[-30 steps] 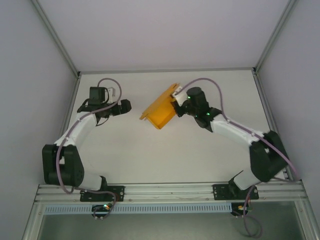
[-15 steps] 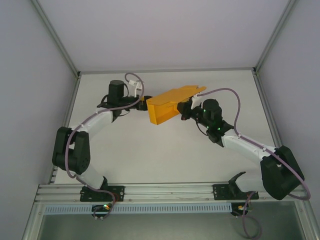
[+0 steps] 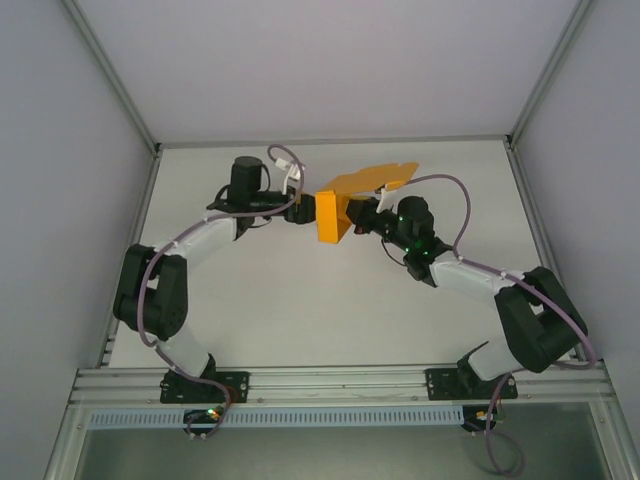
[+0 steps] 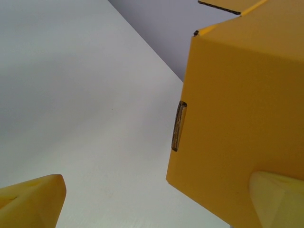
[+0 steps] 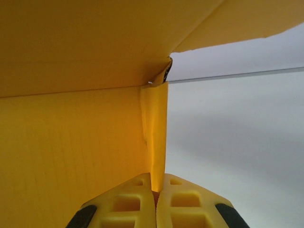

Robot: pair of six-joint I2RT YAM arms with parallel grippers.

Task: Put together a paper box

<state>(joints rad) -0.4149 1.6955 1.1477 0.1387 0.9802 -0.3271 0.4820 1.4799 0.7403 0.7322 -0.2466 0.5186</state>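
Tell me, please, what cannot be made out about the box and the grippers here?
Right wrist view: the box runs off the top and left edges; beyond the flap the right gripper pinches, its shape is cut off.
Left wrist view: whether the open left gripper touches the box; the bottom edge cuts that off.
Top view: the box's inside, hidden by its own walls; creases too small.

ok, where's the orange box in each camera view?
Top view: box centre rear, flap raised to the right.
Left wrist: box in the right half, slot on its near edge.
Right wrist: box across top and left, one wall pinched in the right gripper.
Shared landmark: white table, its far edge against the grey wall.
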